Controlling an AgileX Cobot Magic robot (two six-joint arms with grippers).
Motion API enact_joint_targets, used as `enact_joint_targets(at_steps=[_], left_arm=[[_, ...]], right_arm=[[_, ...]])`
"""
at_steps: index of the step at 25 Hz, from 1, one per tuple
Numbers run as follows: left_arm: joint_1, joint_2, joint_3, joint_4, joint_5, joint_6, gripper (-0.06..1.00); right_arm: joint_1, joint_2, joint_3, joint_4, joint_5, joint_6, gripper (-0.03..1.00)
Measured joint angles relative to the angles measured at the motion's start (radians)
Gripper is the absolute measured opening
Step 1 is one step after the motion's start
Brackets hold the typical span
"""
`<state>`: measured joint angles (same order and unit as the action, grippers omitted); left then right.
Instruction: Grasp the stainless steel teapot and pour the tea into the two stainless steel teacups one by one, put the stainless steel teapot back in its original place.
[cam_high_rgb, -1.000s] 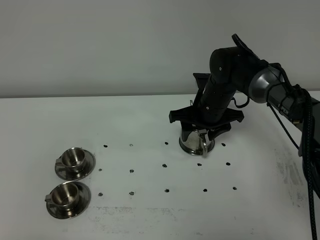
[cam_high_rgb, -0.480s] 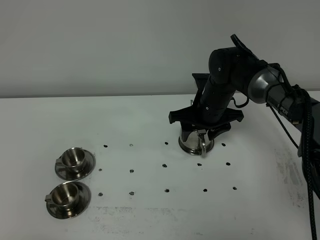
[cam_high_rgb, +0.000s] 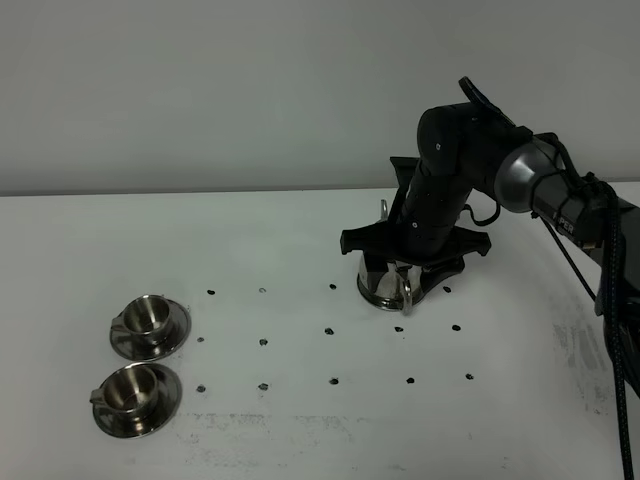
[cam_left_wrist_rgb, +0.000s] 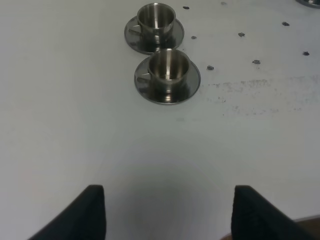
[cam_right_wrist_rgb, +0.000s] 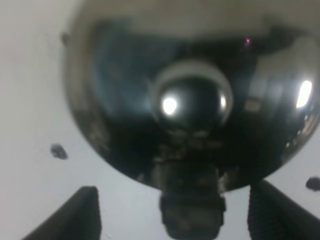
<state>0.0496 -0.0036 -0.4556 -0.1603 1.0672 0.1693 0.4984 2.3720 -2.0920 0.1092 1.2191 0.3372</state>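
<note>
Toward the far edge of the table (cam_high_rgb: 300, 445), right of its middle: the stainless steel teapot (cam_high_rgb: 381, 290), upright, mirror-bright flared base down on the white top, loop handle (cam_high_rgb: 409, 291) turned toward the near edge. Upper body hidden behind the black right arm (cam_high_rgb: 450, 160) in the high view. Impossible to tell whether anything lies under the base.

Directly over the pot, the right gripper (cam_high_rgb: 402, 262), low above the lid, spread wide, one finger to each side and clear of the steel, gripping nothing. In the right wrist view, a blurred domed lid, round knob (cam_right_wrist_rgb: 192, 102) at its centre, dark fingertips (cam_right_wrist_rgb: 86, 212) well apart on either side.

Near the left edge, toward the near-left corner: the farther stainless steel teacup (cam_high_rgb: 148, 317) and, just beside it, the nearer stainless steel teacup (cam_high_rgb: 132, 388), each upright on a round steel saucer (cam_high_rgb: 181, 322), little side handles pointing to the left edge. Saucer rims all but meeting; touching or not, hard to say.

Left gripper (cam_left_wrist_rgb: 169, 215): opened wide, nothing between its fingertips, well apart from both teacups.

Rows of dark dots (cam_high_rgb: 330, 329) across the middle of the table.
</note>
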Motion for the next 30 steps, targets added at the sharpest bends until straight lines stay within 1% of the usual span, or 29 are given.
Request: enact_joint_targets(at_steps=[15, 30], left_arm=[[0.000, 0.000, 0.000, 0.001, 0.000, 0.000, 0.54], [0.000, 0.000, 0.000, 0.001, 0.000, 0.000, 0.54]], right_arm=[[0.000, 0.000, 0.007, -0.058, 0.000, 0.000, 0.59], [-0.002, 0.000, 0.007, -0.062, 0.000, -0.003, 0.59]])
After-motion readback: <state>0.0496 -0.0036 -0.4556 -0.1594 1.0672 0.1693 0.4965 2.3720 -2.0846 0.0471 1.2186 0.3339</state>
